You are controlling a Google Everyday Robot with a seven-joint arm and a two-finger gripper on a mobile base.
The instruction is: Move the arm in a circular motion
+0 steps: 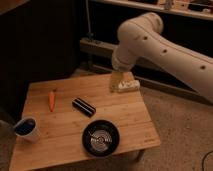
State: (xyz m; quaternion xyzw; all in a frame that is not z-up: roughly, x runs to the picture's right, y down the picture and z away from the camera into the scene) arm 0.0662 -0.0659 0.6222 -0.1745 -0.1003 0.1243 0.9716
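White arm [155, 47] enters from right; tan gripper [116, 81] over far edge of bench [60, 135]; cannot tell its grip state.

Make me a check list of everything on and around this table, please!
Surface: light wooden table, level.
Job's things: big glossy white robot arm, reaching in from the right.
Clutter: orange carrot, black rectangular block, round black bowl, blue-and-white cup, small white bottle.
Claw: tan claw at the arm's tip, above the table's far edge, by the bottle.
Cables: maybe one dark cable, bottom right.
Surroundings: dark cabinets, speckled floor.
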